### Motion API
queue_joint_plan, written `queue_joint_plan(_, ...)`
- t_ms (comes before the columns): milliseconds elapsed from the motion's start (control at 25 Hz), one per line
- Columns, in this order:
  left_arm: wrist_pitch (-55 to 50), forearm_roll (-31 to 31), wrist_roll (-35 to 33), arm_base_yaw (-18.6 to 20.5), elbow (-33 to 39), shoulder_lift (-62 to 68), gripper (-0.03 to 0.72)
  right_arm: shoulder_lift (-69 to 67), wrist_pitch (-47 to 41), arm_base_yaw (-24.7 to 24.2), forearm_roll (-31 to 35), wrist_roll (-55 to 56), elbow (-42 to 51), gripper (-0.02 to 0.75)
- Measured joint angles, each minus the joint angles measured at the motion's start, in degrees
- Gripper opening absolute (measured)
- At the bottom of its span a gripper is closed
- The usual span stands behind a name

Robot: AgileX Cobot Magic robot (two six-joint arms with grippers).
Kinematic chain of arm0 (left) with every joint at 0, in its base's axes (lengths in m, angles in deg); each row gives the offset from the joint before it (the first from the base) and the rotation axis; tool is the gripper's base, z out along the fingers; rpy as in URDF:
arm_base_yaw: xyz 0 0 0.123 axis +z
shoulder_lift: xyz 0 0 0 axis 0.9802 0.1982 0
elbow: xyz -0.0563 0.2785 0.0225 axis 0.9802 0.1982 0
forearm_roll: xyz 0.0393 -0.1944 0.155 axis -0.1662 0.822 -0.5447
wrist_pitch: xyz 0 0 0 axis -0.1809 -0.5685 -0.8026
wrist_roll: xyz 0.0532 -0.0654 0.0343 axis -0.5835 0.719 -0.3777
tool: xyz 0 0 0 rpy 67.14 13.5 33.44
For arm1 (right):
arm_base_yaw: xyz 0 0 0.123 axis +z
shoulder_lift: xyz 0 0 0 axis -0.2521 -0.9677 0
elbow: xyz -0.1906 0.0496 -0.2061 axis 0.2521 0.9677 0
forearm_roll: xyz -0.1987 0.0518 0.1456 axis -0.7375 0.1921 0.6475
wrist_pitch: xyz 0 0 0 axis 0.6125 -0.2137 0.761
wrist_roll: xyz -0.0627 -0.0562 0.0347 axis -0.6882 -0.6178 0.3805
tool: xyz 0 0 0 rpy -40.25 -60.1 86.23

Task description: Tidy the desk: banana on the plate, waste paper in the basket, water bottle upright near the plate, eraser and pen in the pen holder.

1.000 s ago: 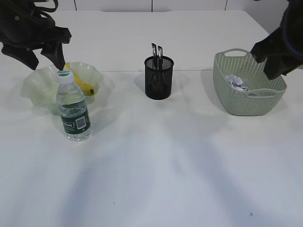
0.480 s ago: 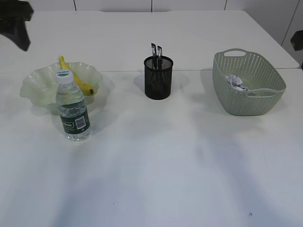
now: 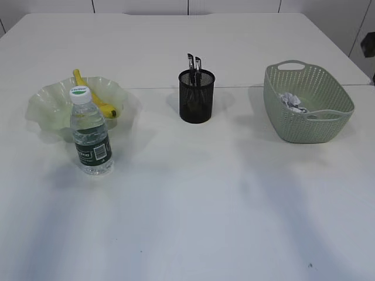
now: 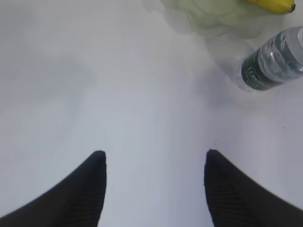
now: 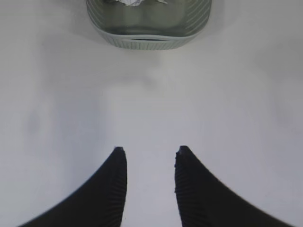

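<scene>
The left arm has left the exterior view; a bit of the right gripper still shows at the right edge. Left gripper (image 4: 154,158) stands wide open, empty, over bare counter (image 4: 118,94); bottle (image 4: 272,61) ahead-right. Right gripper (image 5: 149,152) is partly open, empty; basket (image 5: 147,35) ahead.

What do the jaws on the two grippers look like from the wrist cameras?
Both the left gripper and the right gripper show two matte black fingers, broad at the base and tapering to rounded tips, with fine ribbing along their surfaces. No cables or markings are in view.
</scene>
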State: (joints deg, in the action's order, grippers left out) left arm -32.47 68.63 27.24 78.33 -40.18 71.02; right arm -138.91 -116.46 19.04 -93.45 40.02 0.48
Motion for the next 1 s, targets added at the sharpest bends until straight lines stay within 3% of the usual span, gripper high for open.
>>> queue_joint_plan(440, -4.8, -0.5, 0.0, 0.0, 9.5, -17.9, 0.457, 10.5, 2.3, 0.0, -0.2, 0.1, 13.8, 0.267)
queue_joint_plan(1000, -12.8, 1.7, 1.1, 0.0, 15.5, -40.0, 0.438, 44.3, -5.7, 0.0, -1.2, 2.5, 22.5, 0.267)
